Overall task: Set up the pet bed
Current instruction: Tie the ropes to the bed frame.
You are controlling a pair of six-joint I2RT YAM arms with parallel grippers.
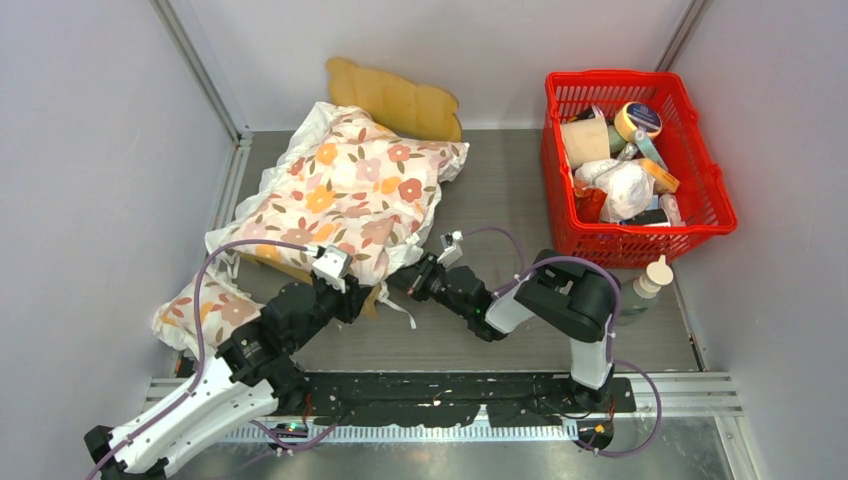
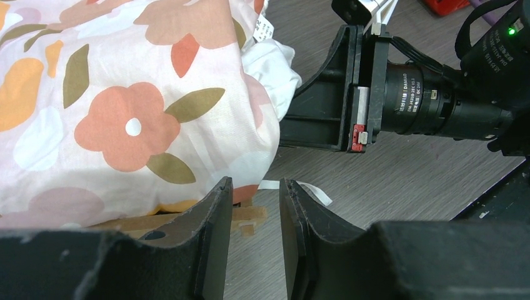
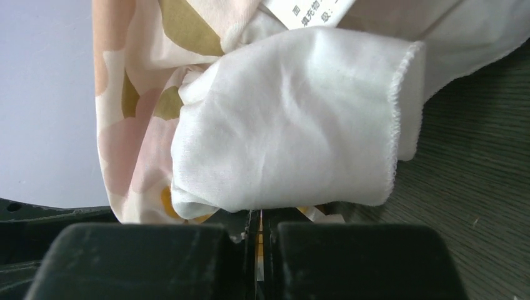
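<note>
**Fig. Foot of the bed, seen from above and from both wrists.** The pet bed (image 1: 396,100) lies in the upper middle of the overhead view. It is almost wholly buried under a flowered cushion (image 1: 345,190), so only its scalloped top end and a strip of pale wood at the foot (image 2: 187,220) can be seen.

The right claw (image 3: 259,232), just right of the bed's foot, is shut beneath a white fold at the cushion's edge. The left claw (image 2: 255,209) stands about a third open at the foot, with the wooden strip showing in its gap. Whether it touches the wood cannot be told. A smaller flowered pillow (image 1: 200,310) lies at lower left, and a red basket (image 1: 625,245) sits at upper right.

*Handling, as judged.*
- **Bed frame:** it is probably light and rigid. It should slide or tip if the cushion is dragged, so it is best taken by a rail or the foot board, where a narrow grip can bite on hard wood.
- **Cushion:** it is soft and floppy. A hem pinch will lift one corner only, and thin cloth may slip out of the grip.
</note>
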